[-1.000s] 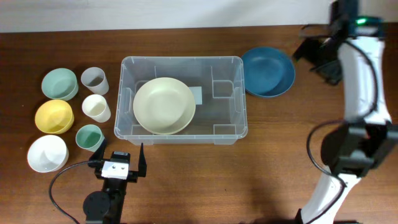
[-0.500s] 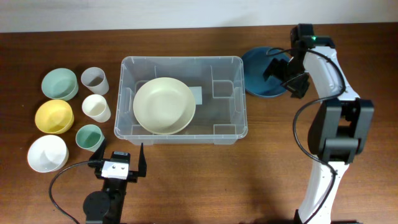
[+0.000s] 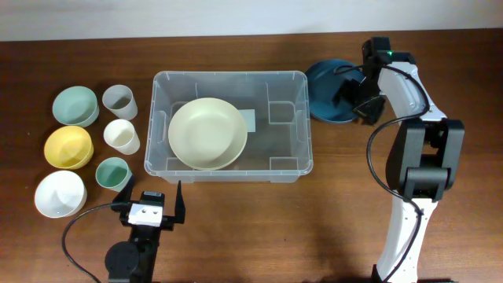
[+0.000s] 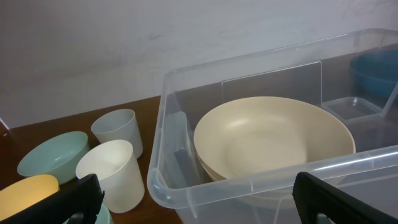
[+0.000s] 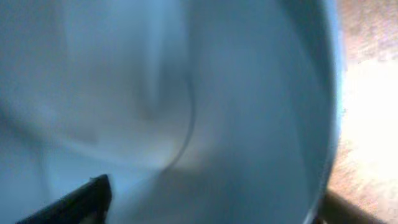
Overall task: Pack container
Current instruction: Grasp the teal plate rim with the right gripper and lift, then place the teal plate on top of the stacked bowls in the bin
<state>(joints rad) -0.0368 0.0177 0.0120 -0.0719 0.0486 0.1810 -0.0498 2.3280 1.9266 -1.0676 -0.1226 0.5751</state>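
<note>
The clear plastic container [image 3: 280, 146] stands mid-table with a cream bowl [image 3: 207, 134] inside it. A dark blue plate [image 3: 326, 88] lies just right of the container. My right gripper [image 3: 356, 99] is open and hangs low over the plate's right part; in the right wrist view the blurred blue plate [image 5: 186, 93] fills the frame between the open fingers [image 5: 211, 211]. My left gripper [image 3: 149, 206] is open and empty in front of the container; its view shows the container rim [image 4: 249, 186] and the cream bowl [image 4: 273, 137] between its fingers [image 4: 199, 208].
Left of the container stand a teal bowl [image 3: 75, 106], a grey cup [image 3: 119, 101], a white cup [image 3: 122, 136], a yellow bowl [image 3: 68, 147], a small teal cup [image 3: 112, 174] and a white bowl [image 3: 60, 193]. A wall runs along the table's back edge.
My right arm has swung in from the far right back corner to the blue plate and come down over it. The left arm has not moved.
</note>
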